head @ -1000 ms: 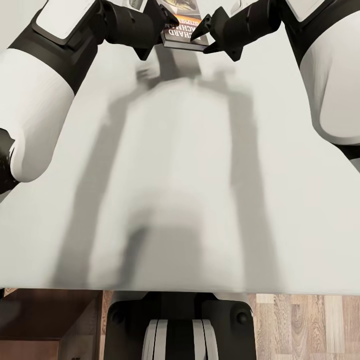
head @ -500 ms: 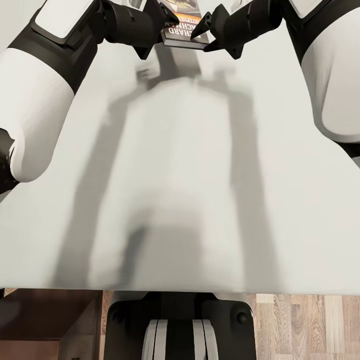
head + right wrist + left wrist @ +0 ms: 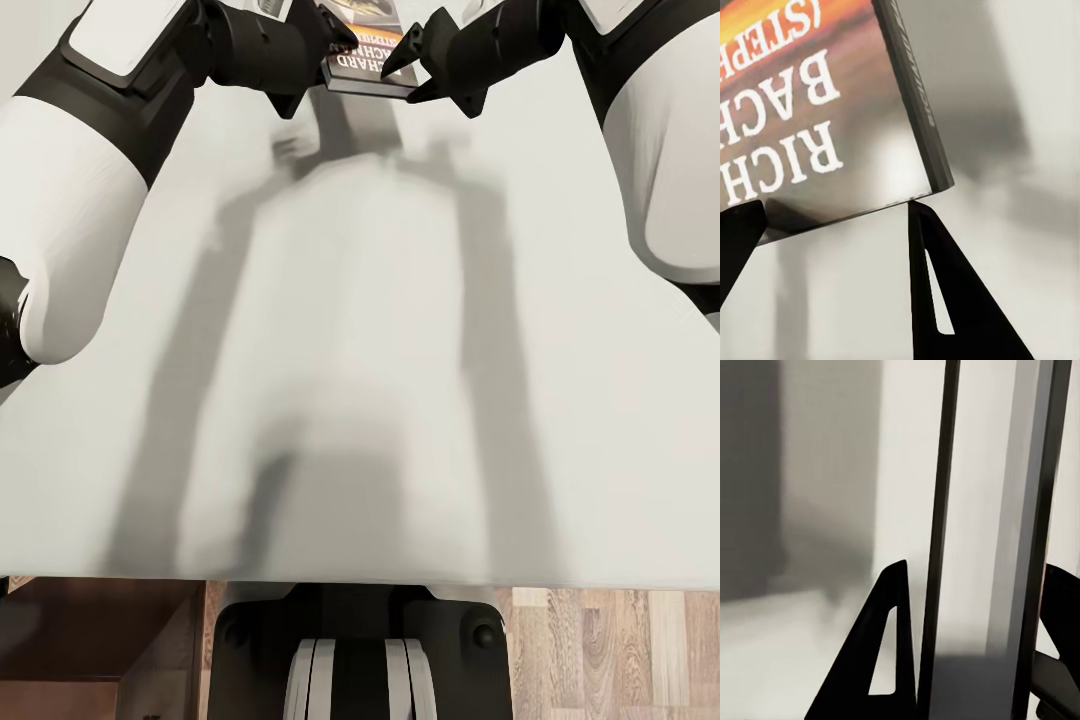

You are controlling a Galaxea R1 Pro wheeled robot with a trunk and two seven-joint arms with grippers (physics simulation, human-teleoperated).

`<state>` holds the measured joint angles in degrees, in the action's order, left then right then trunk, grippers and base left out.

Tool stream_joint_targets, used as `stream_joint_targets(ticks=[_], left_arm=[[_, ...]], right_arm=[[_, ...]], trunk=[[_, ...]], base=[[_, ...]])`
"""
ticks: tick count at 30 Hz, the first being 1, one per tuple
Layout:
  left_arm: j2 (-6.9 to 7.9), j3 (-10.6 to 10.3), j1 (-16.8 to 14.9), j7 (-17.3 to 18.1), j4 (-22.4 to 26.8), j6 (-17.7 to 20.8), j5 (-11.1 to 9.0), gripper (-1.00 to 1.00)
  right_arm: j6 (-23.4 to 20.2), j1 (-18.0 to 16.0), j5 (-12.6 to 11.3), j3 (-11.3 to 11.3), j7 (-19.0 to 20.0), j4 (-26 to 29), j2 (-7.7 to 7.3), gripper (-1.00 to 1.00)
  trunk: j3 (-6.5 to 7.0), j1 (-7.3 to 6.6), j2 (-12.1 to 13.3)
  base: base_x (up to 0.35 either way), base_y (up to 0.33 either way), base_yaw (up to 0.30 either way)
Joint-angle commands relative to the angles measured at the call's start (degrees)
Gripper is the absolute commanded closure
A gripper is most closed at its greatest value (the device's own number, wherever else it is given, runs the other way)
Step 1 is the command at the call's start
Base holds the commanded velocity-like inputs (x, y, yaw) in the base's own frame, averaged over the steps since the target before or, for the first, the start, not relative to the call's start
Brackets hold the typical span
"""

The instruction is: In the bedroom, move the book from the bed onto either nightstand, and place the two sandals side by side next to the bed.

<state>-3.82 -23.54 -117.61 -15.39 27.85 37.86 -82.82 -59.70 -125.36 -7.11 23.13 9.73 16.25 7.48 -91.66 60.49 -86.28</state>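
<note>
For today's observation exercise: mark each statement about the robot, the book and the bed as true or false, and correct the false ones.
1. The book is over the mattress. True.
2. The book cover has white lettering on it. True.
3. The book lies on a nightstand. False: it is still above the bed, between the two end effectors.
4. The left end effector and right end effector are at opposite edges of the book. True.
5. The floor is grey carpet. False: wood planks.

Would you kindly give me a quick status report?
Both grippers, left and right, flank the book, contact unclear. Book over the bed. Nothing in the way.
</note>
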Motion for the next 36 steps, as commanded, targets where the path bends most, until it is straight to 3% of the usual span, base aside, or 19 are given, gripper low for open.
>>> stream_joint_targets(ticks=[1, 3, 4, 36], left_arm=[[0.06, -0.5, 0.0, -0.5, 0.0, 0.3, 0.2, 1.00], [0.08, -0.5, 0.0, -0.5, 0.0, 0.3, 0.2, 1.00], [0.09, -0.5, 0.0, -0.5, 0.0, 0.3, 0.2, 1.00], [0.31, -0.4, 0.0, 0.0, 0.2, 0.5, 0.1, 1.00]], right_arm=[[-0.3, 0.0, -1.5, 0.2, -0.2, 0.6, -0.01, 1.00], [-0.3, 0.0, -1.5, 0.2, -0.2, 0.6, -0.01, 1.00], [-0.3, 0.0, -1.5, 0.2, -0.2, 0.6, -0.01, -1.00], [-0.3, -0.4, -1.5, 0.2, -0.3, 0.6, -0.30, -1.00]], trunk=[[-0.02, 0.00, 0.0], [-0.02, 0.00, 0.0], [-0.02, 0.00, 0.0], [-0.02, 0.00, 0.0]], base=[[0.000, 0.000, 0.000], [0.000, 0.000, 0.000], [0.000, 0.000, 0.000], [0.000, 0.000, 0.000]])
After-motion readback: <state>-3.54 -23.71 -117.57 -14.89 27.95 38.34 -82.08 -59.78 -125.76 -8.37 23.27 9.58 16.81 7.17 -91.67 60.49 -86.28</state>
